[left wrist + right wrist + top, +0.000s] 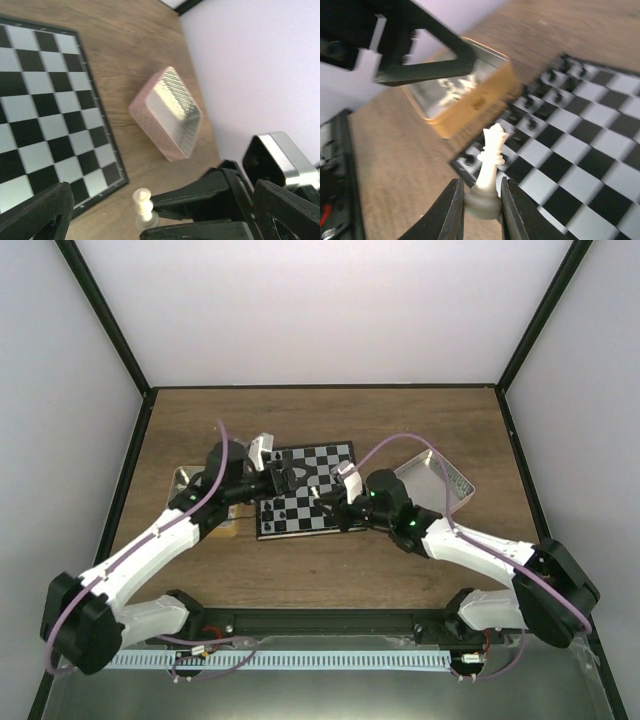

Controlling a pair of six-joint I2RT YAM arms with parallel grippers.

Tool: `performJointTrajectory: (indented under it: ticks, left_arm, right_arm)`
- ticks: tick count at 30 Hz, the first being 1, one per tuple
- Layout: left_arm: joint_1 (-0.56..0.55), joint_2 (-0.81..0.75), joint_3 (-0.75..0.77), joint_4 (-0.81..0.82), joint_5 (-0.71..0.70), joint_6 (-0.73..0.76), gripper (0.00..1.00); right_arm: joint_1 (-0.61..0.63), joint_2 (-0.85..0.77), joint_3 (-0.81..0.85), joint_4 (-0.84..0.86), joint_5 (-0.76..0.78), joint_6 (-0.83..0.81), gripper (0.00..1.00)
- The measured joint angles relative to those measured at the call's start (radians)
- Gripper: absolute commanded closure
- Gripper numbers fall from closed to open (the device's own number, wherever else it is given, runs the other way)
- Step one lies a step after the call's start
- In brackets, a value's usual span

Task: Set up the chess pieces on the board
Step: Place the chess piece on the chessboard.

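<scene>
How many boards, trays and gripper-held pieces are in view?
board: 1
trays: 2, the tan tray and the pink tray
held pieces: 1, the white piece in the right gripper
total: 4

Top view: tan tray (182, 480) mostly under left arm (150, 545); board (330, 460) middle covered by left arm and right arm (470, 550); black pieces (284, 511) too small to tell kinds; right wrist view: tan tray contents blurred, unreadable; left wrist view: board runs off left edge; white piece (143, 200) base partly hidden.
</scene>
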Motion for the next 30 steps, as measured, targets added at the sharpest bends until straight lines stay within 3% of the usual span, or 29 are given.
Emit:
performJointTrajectory:
  ticks: [3,8,15,18,26,28,30]
  left_arm:
    - [0.0,-0.087,-0.005,-0.019,0.063,0.024,0.01]
    - [0.009,-0.175,-0.005,-0.069,0.139,0.022,0.29]
    - [0.024,-0.092,0.028,-0.203,0.235,0.051,0.68]
    - [0.035,-0.074,0.034,-0.235,0.276,0.07,0.71]
    - [0.055,-0.056,0.044,-0.269,0.369,0.128,0.64]
    - [0.06,-0.054,0.044,-0.28,0.383,0.143,0.68]
    - [0.062,-0.053,0.044,-0.287,0.395,0.154,0.79]
  right_arm:
    - [0.0,-0.033,-0.026,0.096,-0.14,-0.048,0.91]
    - [0.0,-0.039,-0.033,0.193,-0.309,-0.1,0.91]
    - [0.0,-0.014,-0.025,0.223,-0.416,-0.143,0.91]
    - [0.0,0.001,-0.013,0.219,-0.43,-0.156,0.91]
    - [0.0,0.021,0.0,0.215,-0.425,-0.175,0.91]
    - [0.0,0.03,0.008,0.216,-0.419,-0.175,0.91]
    - [0.0,0.036,0.012,0.217,-0.413,-0.176,0.91]
